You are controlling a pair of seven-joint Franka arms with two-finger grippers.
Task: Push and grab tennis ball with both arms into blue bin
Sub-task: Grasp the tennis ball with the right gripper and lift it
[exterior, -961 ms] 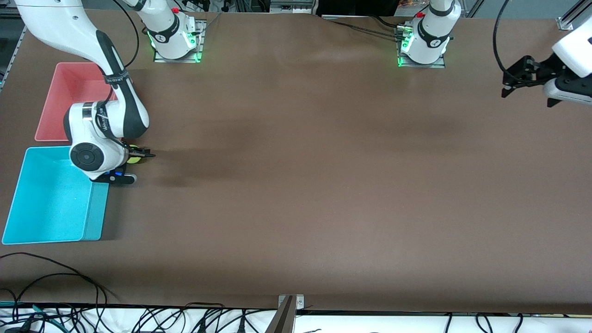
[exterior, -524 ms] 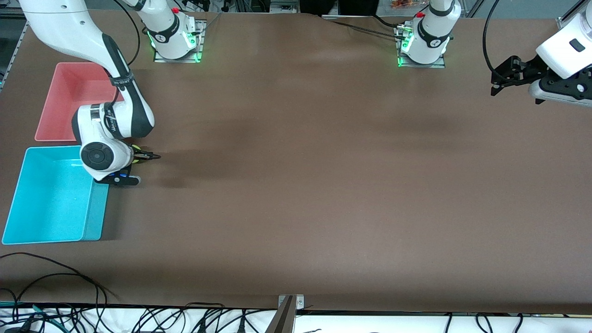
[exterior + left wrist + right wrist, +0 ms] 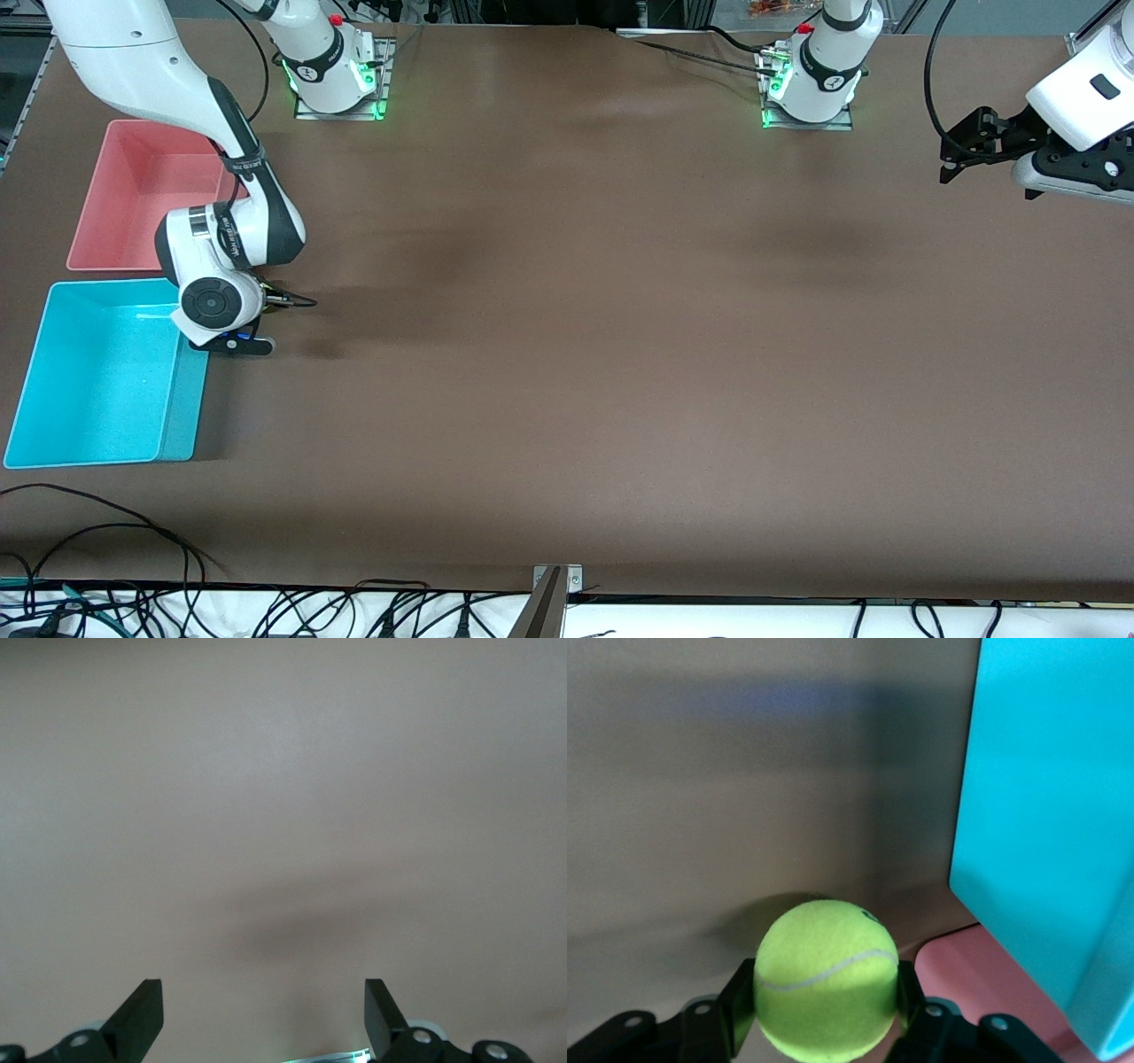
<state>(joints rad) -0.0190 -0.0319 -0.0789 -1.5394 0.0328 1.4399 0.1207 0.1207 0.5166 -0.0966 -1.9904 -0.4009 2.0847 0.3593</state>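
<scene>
My right gripper (image 3: 824, 997) is shut on the yellow-green tennis ball (image 3: 827, 974), one black finger on each side of it. In the front view this gripper (image 3: 282, 299) sits low over the table beside the corner of the blue bin (image 3: 97, 381), and its wrist hides the ball. The blue bin's wall (image 3: 1045, 815) rises close beside the ball in the right wrist view. My left gripper (image 3: 961, 152) is open and empty, up in the air over the left arm's end of the table. Its wrist view shows the spread gripper (image 3: 264, 1019) over bare table.
An empty pink bin (image 3: 133, 195) stands next to the blue bin, farther from the front camera; its corner (image 3: 983, 983) shows by the ball. Brown table surface stretches between the two arms. Cables lie along the table's near edge (image 3: 266, 611).
My right arm has lowered a little and closed its gripper on the ball, by the blue bin's corner. My left gripper moved slightly inward, then stayed still.
</scene>
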